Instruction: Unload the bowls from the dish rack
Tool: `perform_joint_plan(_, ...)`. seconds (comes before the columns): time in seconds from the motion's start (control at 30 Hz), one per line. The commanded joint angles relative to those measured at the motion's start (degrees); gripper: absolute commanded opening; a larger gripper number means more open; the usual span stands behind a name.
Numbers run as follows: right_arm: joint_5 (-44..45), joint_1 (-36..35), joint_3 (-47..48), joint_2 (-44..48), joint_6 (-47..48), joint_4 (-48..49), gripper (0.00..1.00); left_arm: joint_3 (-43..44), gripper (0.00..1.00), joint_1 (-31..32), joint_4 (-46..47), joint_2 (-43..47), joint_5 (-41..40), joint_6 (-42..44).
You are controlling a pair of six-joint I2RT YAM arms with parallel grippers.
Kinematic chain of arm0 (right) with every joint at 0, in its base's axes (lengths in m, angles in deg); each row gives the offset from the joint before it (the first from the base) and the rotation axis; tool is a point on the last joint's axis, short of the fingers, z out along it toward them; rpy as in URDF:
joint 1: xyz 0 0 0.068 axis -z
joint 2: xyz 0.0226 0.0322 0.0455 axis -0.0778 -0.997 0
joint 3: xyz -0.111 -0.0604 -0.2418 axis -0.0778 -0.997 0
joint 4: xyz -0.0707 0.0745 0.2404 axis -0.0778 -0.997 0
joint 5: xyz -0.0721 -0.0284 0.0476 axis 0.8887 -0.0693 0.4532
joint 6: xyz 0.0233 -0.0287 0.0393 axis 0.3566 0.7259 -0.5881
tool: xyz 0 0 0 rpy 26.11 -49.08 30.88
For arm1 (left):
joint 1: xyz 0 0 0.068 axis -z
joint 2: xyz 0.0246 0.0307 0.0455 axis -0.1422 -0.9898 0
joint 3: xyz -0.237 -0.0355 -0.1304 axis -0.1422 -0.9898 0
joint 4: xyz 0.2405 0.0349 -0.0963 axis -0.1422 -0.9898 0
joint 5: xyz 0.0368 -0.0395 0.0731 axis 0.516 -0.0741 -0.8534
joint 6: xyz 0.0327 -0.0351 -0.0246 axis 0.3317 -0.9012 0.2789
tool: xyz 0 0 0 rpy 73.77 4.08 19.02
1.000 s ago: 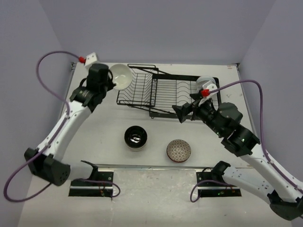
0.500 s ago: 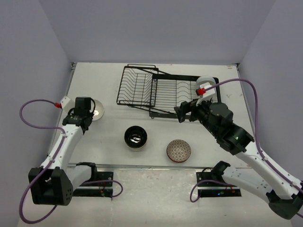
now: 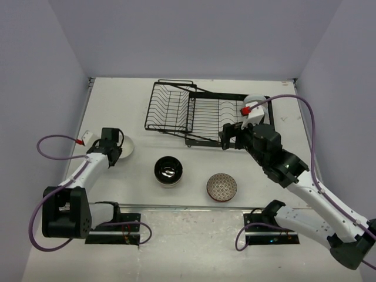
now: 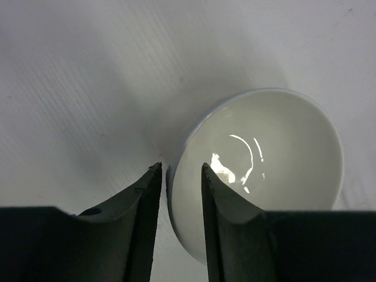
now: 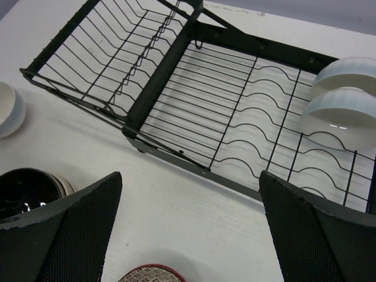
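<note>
The black wire dish rack stands at the back middle; it also shows in the right wrist view. Two white bowls stand on edge at its right end. My left gripper is low over the table at the left, opening around the rim of a white bowl that rests on the table, one finger inside it and one outside. My right gripper is wide open and empty, hovering before the rack's front edge.
A beige bowl with a black inside and a red-rimmed net-patterned bowl sit on the table in front of the rack. Both show at the bottom of the right wrist view, black bowl, patterned bowl. Purple walls enclose the table.
My left arm carried the white bowl from the rack's left end down to the table at the left. My right gripper moved slightly nearer the rack's right part.
</note>
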Motion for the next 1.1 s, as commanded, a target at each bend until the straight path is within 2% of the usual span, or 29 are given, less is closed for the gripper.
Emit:
perform_joint_plan(0.0,1.88,1.04,0.05,-0.99,-1.52,-0.05,0.99,0.13,0.37,-0.48,4.51,3.80,-0.21,-0.30)
perform_joint_plan(0.03,1.36,2.01,0.05,-1.35,-2.13,-0.05,0.99,0.39,0.78,-0.40,3.64,5.82,0.14,0.16)
perform_joint_plan(0.07,0.92,2.71,0.05,-1.70,-2.48,-0.05,0.99,0.74,0.95,-0.40,2.76,6.97,0.32,0.25)
perform_joint_plan(0.1,0.48,4.37,0.05,-2.66,-3.01,-0.05,0.99,2.05,1.00,-0.40,1.62,8.02,0.49,0.60)
perform_joint_plan(0.27,-4.44,10.36,-0.74,-5.04,-9.05,2.14,0.99,8.64,1.00,-0.40,-3.04,16.55,5.06,6.38)
perform_joint_plan(0.37,-8.04,16.15,-3.46,-4.34,-16.52,6.88,0.99,13.30,1.00,-0.40,-5.24,21.29,8.13,11.22)
perform_joint_plan(0.4,-10.48,20.25,-4.08,-4.16,-19.07,8.81,0.99,14.45,1.00,-0.31,-5.77,22.44,9.62,12.80)
perform_joint_plan(0.5,-13.06,28.36,-7.94,-4.51,-31.19,15.49,0.99,17.44,1.00,0.13,-1.31,27.01,24.70,24.56)
perform_joint_plan(0.53,-13.84,30.04,-10.04,-5.82,-35.31,17.86,0.99,19.10,1.00,0.48,-1.03,27.80,32.76,29.90)
perform_joint_plan(0.6,-14.64,34.69,-11.63,-7.58,-39.90,24.77,0.99,21.22,1.00,2.31,-4.44,28.25,35.64,33.63)
perform_joint_plan(0.63,-16.03,36.02,-13.64,-9.76,-45.15,27.70,0.99,22.01,1.00,3.37,-7.59,29.73,33.91,36.95)
perform_joint_plan(0.67,-17.26,39.25,-14.79,-11.00,-48.68,33.21,0.99,22.19,1.00,6.08,-8.92,30.96,31.46,37.94)
perform_joint_plan(0.73,-23.21,42.69,-17.17,-15.56,-57.10,38.60,0.99,20.80,1.00,9.43,-10.60,35.95,22.09,38.65)
perform_joint_plan(0.77,-24.73,43.75,-17.35,-17.15,-59.24,40.36,0.98,20.00,1.00,10.84,-10.52,37.72,20.46,38.92)
perform_joint_plan(0.9,-23.43,44.82,-17.70,-23.91,-61.98,50.98,0.98,12.46,1.00,15.06,-6.05,45.46,13.26,39.53)
perform_joint_plan(0.97,-22.47,44.99,-17.71,-26.91,-64.78,54.08,0.97,8.32,1.00,15.07,-4.99,45.74,11.67,39.36)
perform_joint_plan(1.07,-22.55,45.17,-17.18,-33.24,-65.15,61.64,0.94,9.62,1.00,15.42,-5.42,45.47,11.57,39.62)
